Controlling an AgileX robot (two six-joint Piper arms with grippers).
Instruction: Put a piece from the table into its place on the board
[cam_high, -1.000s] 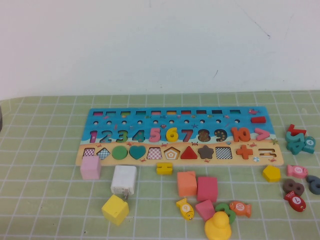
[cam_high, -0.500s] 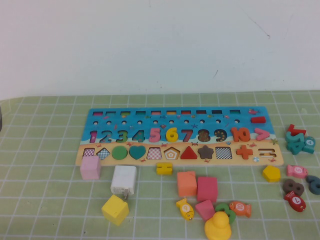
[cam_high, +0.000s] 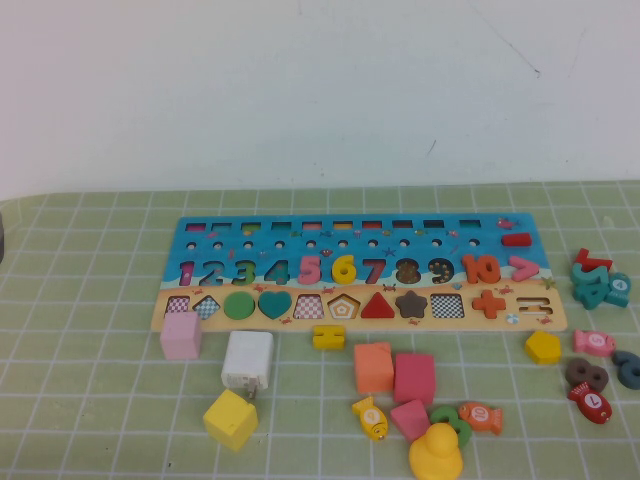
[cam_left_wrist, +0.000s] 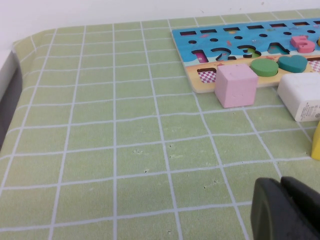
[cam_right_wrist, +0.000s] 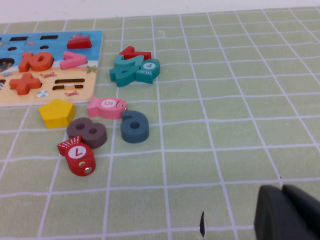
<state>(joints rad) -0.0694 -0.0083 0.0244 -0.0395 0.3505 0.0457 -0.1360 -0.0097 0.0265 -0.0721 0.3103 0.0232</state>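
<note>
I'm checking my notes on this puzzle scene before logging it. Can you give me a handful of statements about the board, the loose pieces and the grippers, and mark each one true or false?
1. The yellow 6 sits in its slot on the board. True.
2. The pink cube lies on top of the board. False: it rests on the table, at the board's near edge.
3. The left gripper is shut and holds nothing. True.
4. The right gripper is clamped on the red fish. False: it is shut, apart from the fish, and empty.
5. The yellow pentagon lies off the board. True.
</note>
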